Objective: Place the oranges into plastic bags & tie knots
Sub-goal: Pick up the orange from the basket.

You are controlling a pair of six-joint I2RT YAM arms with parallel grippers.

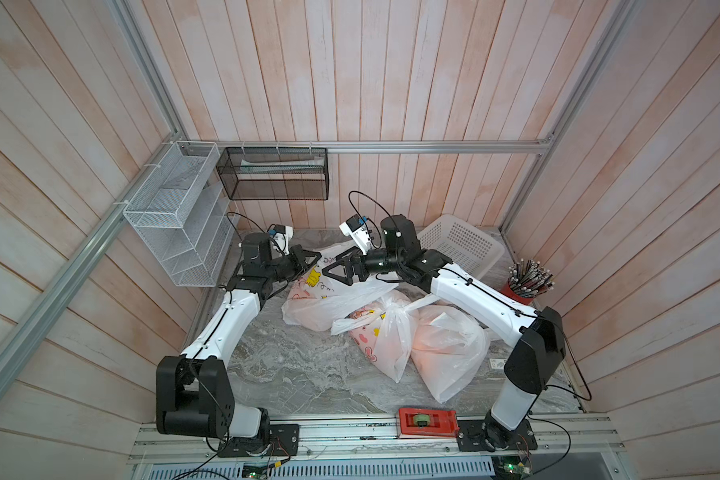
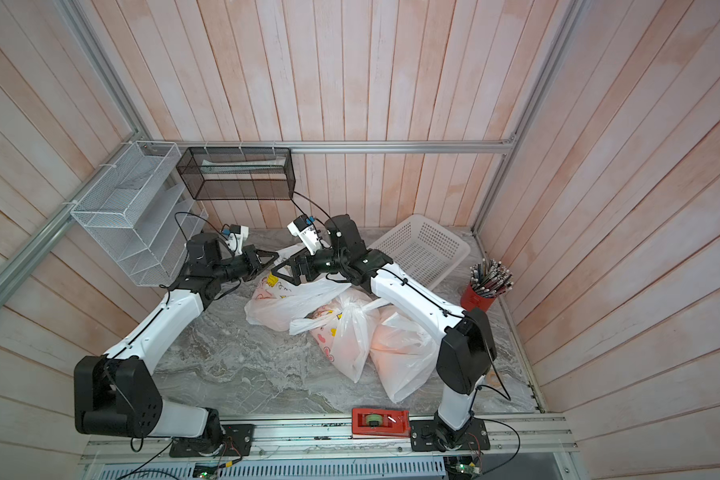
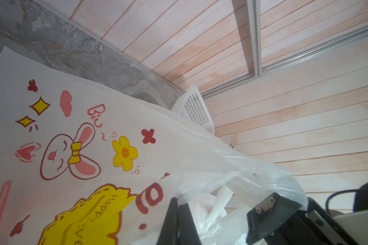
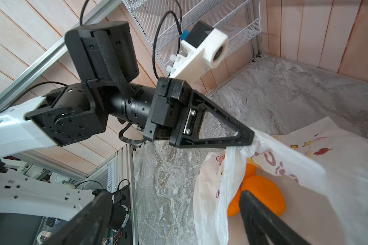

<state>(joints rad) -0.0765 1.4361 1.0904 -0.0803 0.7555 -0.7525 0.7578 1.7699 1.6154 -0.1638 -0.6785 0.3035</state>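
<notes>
Pink-washed planks [image 1: 391, 75] walled in a grey marbled tabletop [image 1: 300, 374]. Just beneath both grippers lay a printed bag [image 1: 329, 299]. The left gripper [image 1: 316, 257] pinched its rim, and the right gripper [image 1: 330, 265] stood spread just beside it. Oranges [image 4: 261, 195] sat inside the bag, under the right gripper.

A white perforated basket [image 1: 462, 245] sits near a red cup of pencils [image 1: 516, 294].

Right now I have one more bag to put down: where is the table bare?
The table is bare between the left arm, the bags and the front rail. Crowded: the right half, with bags, basket and pencil cup.
</notes>
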